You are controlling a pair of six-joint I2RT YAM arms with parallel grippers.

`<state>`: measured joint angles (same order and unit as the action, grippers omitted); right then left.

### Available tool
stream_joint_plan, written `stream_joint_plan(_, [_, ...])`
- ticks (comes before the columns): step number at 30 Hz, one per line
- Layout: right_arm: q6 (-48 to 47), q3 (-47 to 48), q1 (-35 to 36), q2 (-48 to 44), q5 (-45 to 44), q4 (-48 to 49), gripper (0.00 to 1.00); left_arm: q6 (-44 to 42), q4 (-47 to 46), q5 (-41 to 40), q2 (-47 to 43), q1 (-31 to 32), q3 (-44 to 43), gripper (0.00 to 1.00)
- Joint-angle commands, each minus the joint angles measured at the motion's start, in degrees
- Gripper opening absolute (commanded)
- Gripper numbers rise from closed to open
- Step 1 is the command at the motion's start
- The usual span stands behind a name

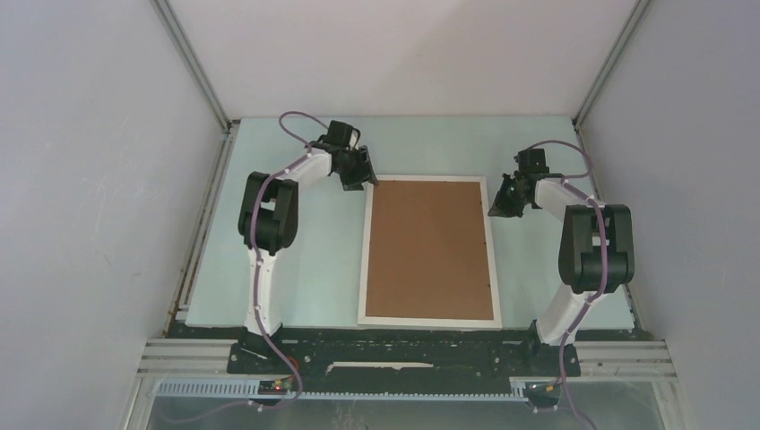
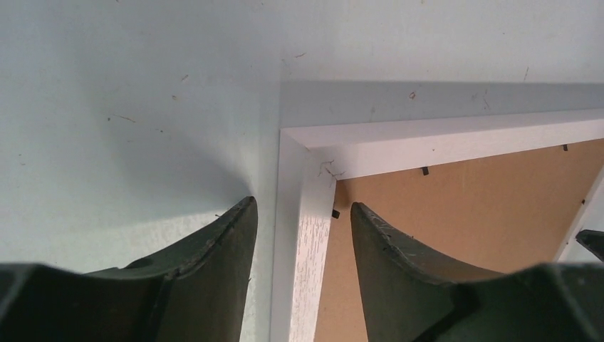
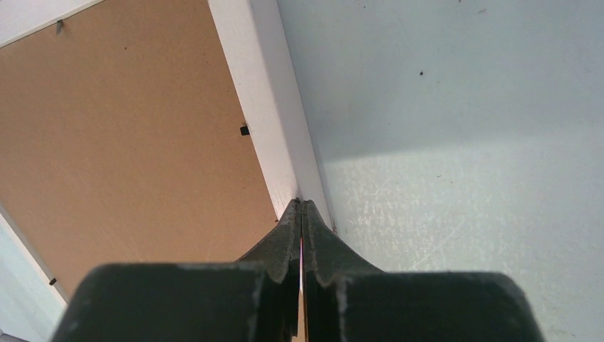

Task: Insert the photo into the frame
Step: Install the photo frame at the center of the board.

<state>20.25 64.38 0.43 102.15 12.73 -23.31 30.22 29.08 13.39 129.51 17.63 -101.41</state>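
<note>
I am viewing the frame (image 1: 430, 321) lying face down on the counter (image 1: 314, 269), its long axis running away from the bases and the brown board (image 1: 430, 246) filling it. The left jaws are standing released, straddling the left rail just short of the far-left corner. The right jaws are clenched, seemingly on nothing, with their tips meeting the right rail near its far end. The photo is not showing; I cannot tell whether it is lying under the board. The arms are sitting about equally near, one per long side.
</note>
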Motion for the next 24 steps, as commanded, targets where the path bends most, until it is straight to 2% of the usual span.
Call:
stream_joint_plan(1, [0.3,-0.8,1.2,1.2,0.8,0.0,0.01,1.1,-4.5,2.2,-5.9,-1.1,2.9,0.61])
stream_joint_plan(8, [0.2,-0.8,1.4,1.3,0.9,0.0,0.01,1.5,-7.4,1.6,-9.2,-2.5,8.1,0.59])
stream_joint_plan(24, [-0.1,-0.4,1.5,1.0,0.9,-0.5,0.01,1.7,-3.2,1.0,-3.1,-0.8,1.4,0.47])
